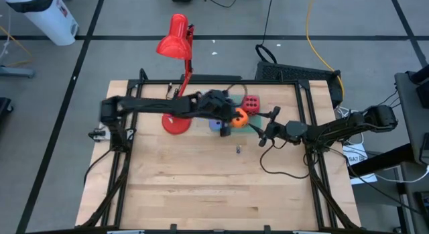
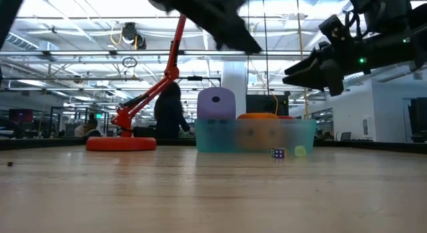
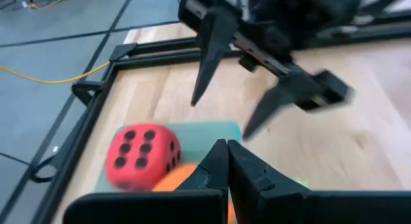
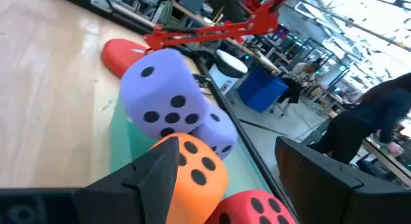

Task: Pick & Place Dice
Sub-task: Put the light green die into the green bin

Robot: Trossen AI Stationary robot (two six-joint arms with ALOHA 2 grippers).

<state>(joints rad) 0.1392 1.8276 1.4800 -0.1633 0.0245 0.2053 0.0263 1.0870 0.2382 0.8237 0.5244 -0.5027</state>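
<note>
A translucent teal tray point(image 2: 293, 134) sits near the back edge of the table and holds all four dice. In the right wrist view one lavender die point(image 4: 164, 89) is on top of the heap, the second lavender die point(image 4: 217, 133) is behind it, and the orange die point(image 4: 192, 172) and red die point(image 4: 253, 208) are nearer. My left gripper point(image 3: 228, 156) is shut and hovers high over the orange die point(image 1: 238, 115), beside the red die point(image 3: 141, 156). My right gripper point(image 1: 267, 127) is open and hangs in the air just right of the tray, fingers point(image 4: 154, 176) pointing at the dice.
A red desk lamp point(image 1: 178, 66) stands with its base point(image 2: 121, 143) left of the tray. A tiny die point(image 2: 277, 153) and a small yellowish thing point(image 2: 299, 151) lie on the wood in front of the tray. A black cable point(image 1: 281, 170) loops near the right rail. People show in the room beyond.
</note>
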